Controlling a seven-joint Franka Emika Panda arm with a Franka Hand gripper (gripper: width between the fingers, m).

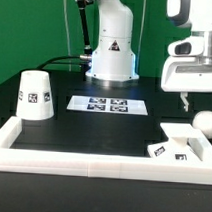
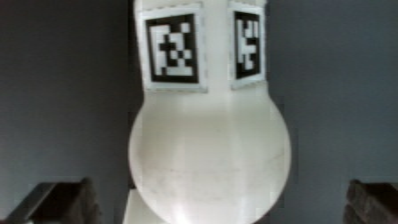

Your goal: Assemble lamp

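– So, how does the bulb [image 2: 210,150] look?
– White smooth plastic. A rounded, egg-like body is seen close to the wrist camera. It narrows to a squared neck, where two black-and-white tags [image 2: 175,48] are carried, one on each visible face.
– Where is it placed?
– At the right edge of the exterior frame, mid-height, just under the gripper [image 2: 214,203]. Only the round head is made out there.
– Gripper state?
– Spread wide. Dark fingertips [image 2: 54,200] are seen on either side of the bulb with clear gaps. Nothing is gripped.
– Other lamp parts?
– The shade [image 1: 34,96] is stood wide end down at the left of the exterior frame, mid-height, with tags faced to the camera. The base [image 1: 178,137] is laid at the lower right, just beside the bulb, with tags on its front faces. The marker board [image 1: 109,104] is at centre, well apart from all three.
– What is hidden or unclear?
– In the exterior view the bulb's neck can't be made out, so contact with the base can't be told. The base's front edge is masked by the white rail [image 1: 92,161]. One finger is lost against the dark background, and the arm is cut off at the upper right. In the wrist view the bulb's near end and both fingertips are clipped by the frame edge.
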